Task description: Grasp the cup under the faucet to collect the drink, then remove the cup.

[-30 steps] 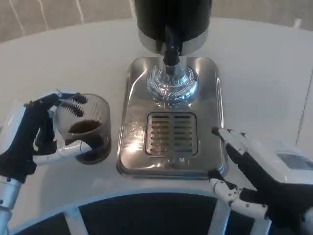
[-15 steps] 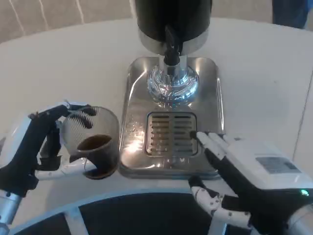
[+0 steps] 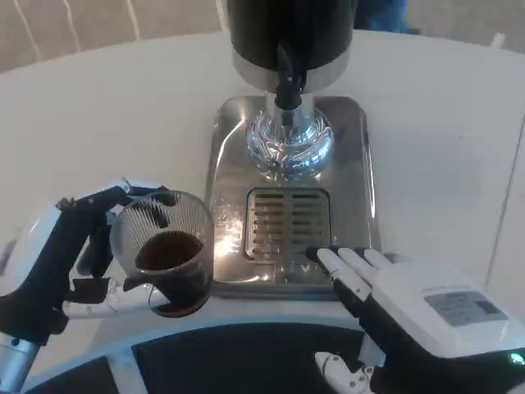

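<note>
My left hand (image 3: pixel 70 263) grips a clear ribbed cup (image 3: pixel 166 261) with dark drink in its bottom, at the lower left, just left of the steel drip tray (image 3: pixel 234 164). The cup looks lifted and stands upright. The black dispenser (image 3: pixel 289 33) with its faucet (image 3: pixel 285 78) rises at the tray's far end, over the chrome base (image 3: pixel 289 139). My right hand (image 3: pixel 406 308) lies at the lower right with its fingers stretched out flat. Its fingertips (image 3: pixel 328 261) reach the tray's near edge below the slotted grate (image 3: pixel 286 223). It holds nothing.
The white round table (image 3: pixel 98 123) spreads to the left and right of the tray. A dark band with white struts (image 3: pixel 238 353) runs along the near edge, under both hands.
My left hand has carried the cup nearer and slightly right, closer to the tray's left edge. My right hand has slid left and nearer, its fingertips now at the tray's near edge.
</note>
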You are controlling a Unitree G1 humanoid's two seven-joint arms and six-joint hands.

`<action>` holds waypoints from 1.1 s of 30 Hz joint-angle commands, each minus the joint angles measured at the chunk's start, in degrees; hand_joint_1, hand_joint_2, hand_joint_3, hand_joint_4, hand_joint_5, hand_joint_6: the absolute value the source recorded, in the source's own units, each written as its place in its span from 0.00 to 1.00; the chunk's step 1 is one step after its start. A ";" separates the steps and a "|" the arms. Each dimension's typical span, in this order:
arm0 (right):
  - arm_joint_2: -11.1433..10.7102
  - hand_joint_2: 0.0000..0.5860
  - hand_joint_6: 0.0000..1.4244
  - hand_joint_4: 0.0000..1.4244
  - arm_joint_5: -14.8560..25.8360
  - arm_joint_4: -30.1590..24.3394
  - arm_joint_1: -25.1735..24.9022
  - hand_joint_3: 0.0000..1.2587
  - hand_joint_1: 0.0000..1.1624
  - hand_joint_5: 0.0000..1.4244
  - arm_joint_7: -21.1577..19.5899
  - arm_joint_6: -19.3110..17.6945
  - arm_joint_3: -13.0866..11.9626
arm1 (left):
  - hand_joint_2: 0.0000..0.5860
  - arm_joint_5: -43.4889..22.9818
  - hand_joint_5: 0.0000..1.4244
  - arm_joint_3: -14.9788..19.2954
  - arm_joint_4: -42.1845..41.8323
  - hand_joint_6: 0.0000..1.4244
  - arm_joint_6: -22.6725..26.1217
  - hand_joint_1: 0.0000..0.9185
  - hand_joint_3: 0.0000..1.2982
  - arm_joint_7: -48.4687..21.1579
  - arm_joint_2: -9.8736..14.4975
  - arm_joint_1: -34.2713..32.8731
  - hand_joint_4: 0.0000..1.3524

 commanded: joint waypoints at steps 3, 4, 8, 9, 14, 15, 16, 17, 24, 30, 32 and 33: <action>1.08 0.93 0.00 0.00 0.10 -0.75 1.02 0.00 0.15 0.00 0.99 -1.56 0.38 | 0.00 -2.73 0.96 1.09 -3.60 1.00 0.11 0.65 0.75 -1.51 -0.78 1.75 0.81; 1.26 0.93 0.00 0.00 0.00 -0.75 1.16 0.00 0.15 0.00 1.05 -1.71 0.51 | 0.00 -2.81 0.96 1.12 -3.87 1.00 0.12 0.65 0.75 -1.75 -0.84 1.93 0.81; 1.94 0.93 0.00 0.00 -0.39 -0.91 2.01 0.00 0.15 0.00 1.14 -2.38 1.06 | 0.00 -3.28 0.96 1.14 -4.98 1.00 0.40 0.65 0.75 -2.70 -1.03 2.71 0.81; 2.04 0.93 0.00 0.00 -0.45 -0.94 2.15 0.00 0.15 0.00 1.13 -2.50 1.07 | 0.00 -3.40 0.96 1.12 -5.15 1.00 0.45 0.65 0.75 -2.93 -1.06 2.83 0.81; 2.39 0.94 0.00 0.00 -0.59 -1.10 2.34 0.00 0.15 0.00 1.33 -2.97 0.93 | 0.00 -3.47 0.96 1.15 -5.74 1.00 0.41 0.65 0.75 -3.77 -1.29 3.19 0.81; 2.44 0.94 0.00 0.00 -0.60 -1.14 2.35 0.00 0.15 0.00 1.40 -3.03 0.92 | 0.00 -3.47 0.96 1.17 -5.81 1.00 0.42 0.65 0.75 -3.89 -1.36 3.21 0.81; 2.50 0.94 0.00 0.00 -0.63 -1.16 2.39 0.00 0.15 0.00 1.47 -3.09 0.91 | 0.00 -3.49 0.96 1.19 -5.82 1.00 0.45 0.65 0.75 -3.98 -1.41 3.18 0.81; 2.57 0.94 0.00 0.00 -0.65 -1.17 2.42 0.00 0.15 0.00 1.53 -3.16 0.89 | 0.00 -3.53 0.96 1.16 -5.76 1.00 0.50 0.65 0.75 -4.10 -1.46 3.10 0.81; 3.18 0.95 0.00 0.00 -1.25 -1.10 2.79 0.00 0.16 0.00 1.59 -3.36 1.00 | 0.00 -3.46 0.96 1.04 -5.13 1.00 0.55 0.65 0.75 -4.50 -1.71 2.52 0.81; 3.59 0.95 0.00 0.00 -1.51 -1.01 2.91 0.00 0.17 0.00 1.55 -3.53 0.91 | 0.00 -3.42 0.96 1.03 -4.69 1.00 0.47 0.65 0.75 -4.69 -1.80 2.18 0.81; 3.76 0.95 0.00 0.00 -1.60 -1.08 2.99 0.00 0.17 0.00 1.64 -3.58 0.81 | 0.00 -3.42 0.96 1.07 -4.57 1.00 0.43 0.65 0.75 -4.72 -1.82 2.09 0.81; 3.81 0.95 0.00 0.00 -1.63 -1.11 3.01 0.00 0.17 0.00 1.67 -3.62 0.77 | 0.00 -3.41 0.96 1.11 -4.51 1.00 0.41 0.65 0.75 -4.70 -1.84 2.04 0.81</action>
